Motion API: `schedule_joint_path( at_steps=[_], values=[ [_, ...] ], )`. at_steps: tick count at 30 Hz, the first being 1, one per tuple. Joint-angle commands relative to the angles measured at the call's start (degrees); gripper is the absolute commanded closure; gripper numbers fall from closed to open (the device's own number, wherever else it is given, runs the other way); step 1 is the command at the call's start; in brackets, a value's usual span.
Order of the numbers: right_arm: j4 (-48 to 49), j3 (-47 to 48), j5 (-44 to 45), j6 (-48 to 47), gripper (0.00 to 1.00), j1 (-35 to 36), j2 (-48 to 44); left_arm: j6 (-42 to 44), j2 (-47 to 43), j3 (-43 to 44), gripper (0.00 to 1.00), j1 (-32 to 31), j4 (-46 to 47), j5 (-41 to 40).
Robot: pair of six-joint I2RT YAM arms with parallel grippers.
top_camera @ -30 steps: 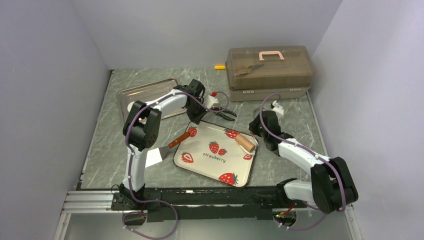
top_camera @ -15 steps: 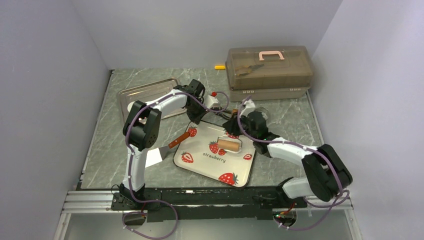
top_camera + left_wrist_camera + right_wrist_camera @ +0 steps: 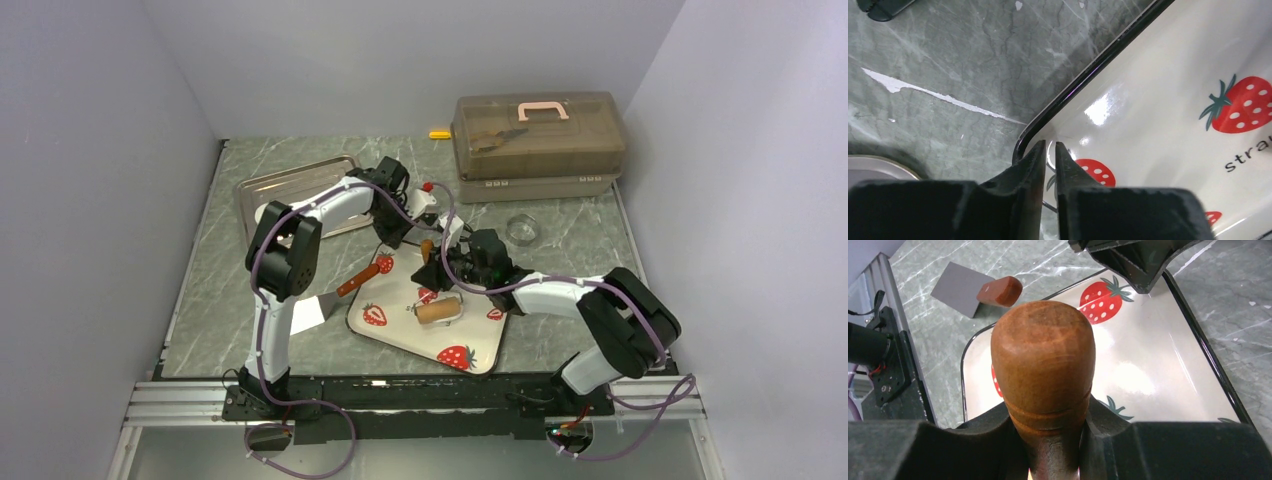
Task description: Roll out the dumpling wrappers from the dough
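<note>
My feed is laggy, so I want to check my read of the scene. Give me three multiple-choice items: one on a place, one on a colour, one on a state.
1. Where does the drum of the wooden roller rest? A) on the strawberry tray B) on the steel tray C) on the tabletop
2. What colour is the carry handle of the box? A) yellow B) pink C) black
3. What is the right tool doing? A) open, empty B) shut on the scraper C) shut on the roller handle
Answers: 1 A, the drum lies on the tray's white surface; 2 B, pink against the smoky lid; 3 C, the right wrist view shows the brown handle clamped between its fingers.
</note>
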Motion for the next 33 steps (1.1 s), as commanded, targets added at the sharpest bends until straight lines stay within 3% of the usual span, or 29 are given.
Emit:
schedule_joint_path(
  at_steps=[1,5,7,11,13,14,19,26,33],
  values=[
    [0.0,1.6,-3.8,-4.9,1.00,0.2,-4.3,1.2,-1.1,6.3,0.75,0.7,-3.6,4.5],
    [-2.8,2.8,-4.8,-7.3,1.00,0.1,-5.1,2.2,-2.5,12.8,0.59,1.6,-10.0,9.6],
    [-3.7,2.8,-4.7,-8.3,1.00,0.2,-5.4,3.5,-3.4,15.6,0.47,1.9,-14.1,13.2],
    [-4.5,2.5,-4.8,-8.8,1.00,0.1,-6.8,10.3,-7.3,15.6,0.29,3.1,-23.8,20.7],
    [-4.5,1.8,-4.4,-9.1,1.00,0.2,-7.8,15.2,-9.5,12.6,0.06,3.8,-27.5,22.0],
    [-4.6,1.6,-4.3,-9.2,1.00,0.2,-8.2,18.0,-10.8,10.7,0.01,4.2,-29.2,21.9],
    [-5.2,0.8,-3.5,-9.9,1.00,0.1,-9.9,24.6,-19.6,-2.3,0.01,4.8,-28.2,17.7],
    [-4.1,-0.3,-3.1,-9.6,1.00,0.2,-9.9,15.3,-25.8,-17.4,0.01,3.9,-12.1,4.2],
    [-3.6,0.0,-3.2,-9.4,1.00,0.2,-9.6,9.1,-25.5,-22.6,0.01,3.5,1.4,-0.8]
  ],
)
